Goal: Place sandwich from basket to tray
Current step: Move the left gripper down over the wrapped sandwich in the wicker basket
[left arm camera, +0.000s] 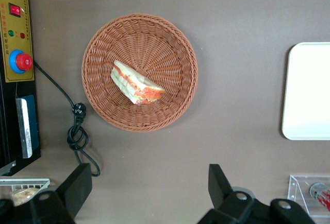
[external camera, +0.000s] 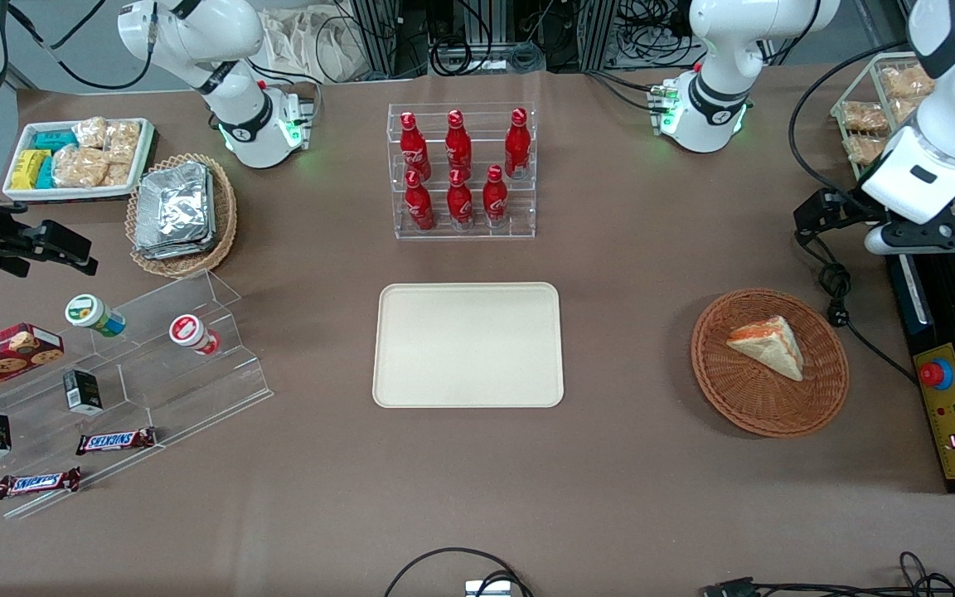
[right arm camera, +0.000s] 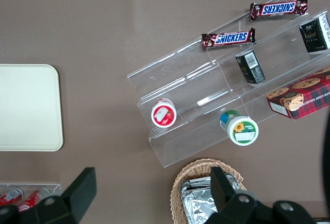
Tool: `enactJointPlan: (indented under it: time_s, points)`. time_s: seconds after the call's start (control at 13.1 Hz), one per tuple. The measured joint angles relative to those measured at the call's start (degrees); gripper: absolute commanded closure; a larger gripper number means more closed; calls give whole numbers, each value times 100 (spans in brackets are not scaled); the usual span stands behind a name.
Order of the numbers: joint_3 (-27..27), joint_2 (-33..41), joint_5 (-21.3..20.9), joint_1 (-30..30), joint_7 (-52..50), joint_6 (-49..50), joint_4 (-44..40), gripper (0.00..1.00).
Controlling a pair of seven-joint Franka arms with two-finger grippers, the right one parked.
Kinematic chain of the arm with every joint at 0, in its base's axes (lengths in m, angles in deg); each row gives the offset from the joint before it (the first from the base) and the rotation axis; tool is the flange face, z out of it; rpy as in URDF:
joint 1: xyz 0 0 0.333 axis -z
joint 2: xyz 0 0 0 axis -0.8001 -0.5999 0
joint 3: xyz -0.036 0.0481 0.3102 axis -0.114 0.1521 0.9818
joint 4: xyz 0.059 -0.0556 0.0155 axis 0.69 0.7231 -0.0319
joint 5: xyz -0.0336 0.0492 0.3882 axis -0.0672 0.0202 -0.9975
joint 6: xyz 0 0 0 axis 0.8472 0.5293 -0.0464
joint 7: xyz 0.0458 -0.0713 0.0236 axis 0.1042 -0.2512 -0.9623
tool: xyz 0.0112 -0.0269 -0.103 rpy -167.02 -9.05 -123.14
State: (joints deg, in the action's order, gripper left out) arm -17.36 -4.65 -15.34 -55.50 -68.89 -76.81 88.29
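tray (external camera: pixel 467 345): bare, mid-table, well apart from the basket, toward the parked arm's end.
basket (external camera: pixel 769 361): holds the sandwich; toward the working arm's end.
gripper (left arm camera: pixel 149 193): fingers spread wide, holding nothing; high above the table, farther from the front camera than the basket.
sandwich (left arm camera: pixel 135 83): below the open fingers, offset toward the front camera; long axis diagonal to the finger line, so wrist rotation is likely needed.

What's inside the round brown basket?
Just the sandwich, lying inside the basket. What is under it is covered. The gripper hangs open above the table, beside the basket.
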Motion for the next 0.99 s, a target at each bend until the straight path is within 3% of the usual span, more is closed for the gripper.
enactJointPlan:
  time_s: [0.53,0.99]
  points:
    - [153,-410,90,-6,-95,156,-230,0]
    - [354,-719,93,-17,-2750,-1206,622,0]
